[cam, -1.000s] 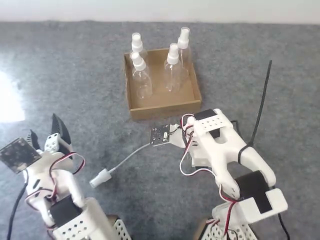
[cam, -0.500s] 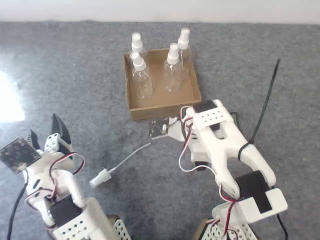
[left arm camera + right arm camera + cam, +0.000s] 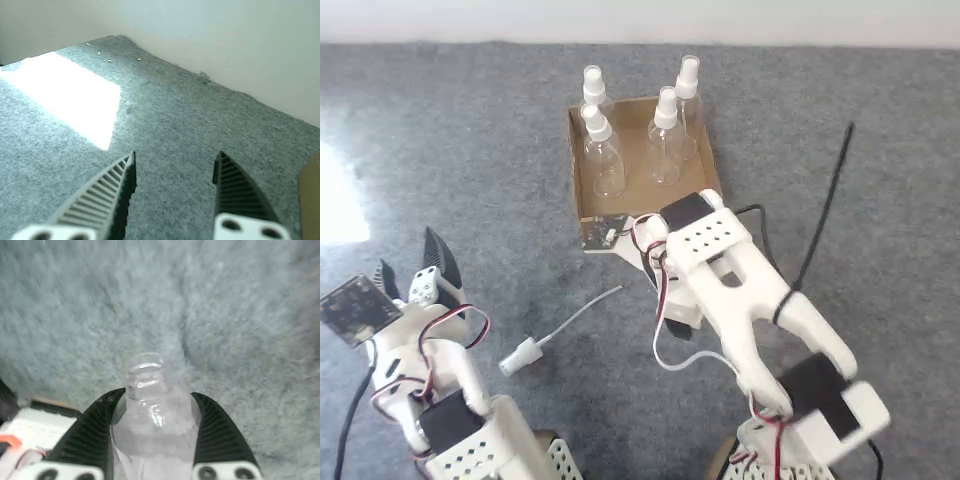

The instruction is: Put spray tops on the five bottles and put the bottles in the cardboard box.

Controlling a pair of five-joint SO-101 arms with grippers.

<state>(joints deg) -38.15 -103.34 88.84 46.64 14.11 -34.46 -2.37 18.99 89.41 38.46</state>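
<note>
A clear bottle [image 3: 150, 415] with a bare neck and no spray top sits between my right gripper's [image 3: 155, 400] black fingers, which are shut on it over the grey carpet. In the high view the right arm [image 3: 720, 270] reaches to the front left corner of the cardboard box [image 3: 705, 190]. Several bottles with white spray tops [image 3: 605, 160] stand in the box. A loose spray top [image 3: 523, 353] with its long tube lies on the carpet between the arms. My left gripper [image 3: 412, 262] [image 3: 175, 157] is open and empty at the near left.
A black cable [image 3: 825, 215] rises to the right of the right arm. A bright patch of light [image 3: 65, 95] lies on the carpet at the far left. A pale wall [image 3: 225, 45] borders the carpet behind the box.
The right arm shifted left, from the box's front right to its front left corner, and its gripper shut on the bottle. The black cable shifted with it. The left arm stayed still.
</note>
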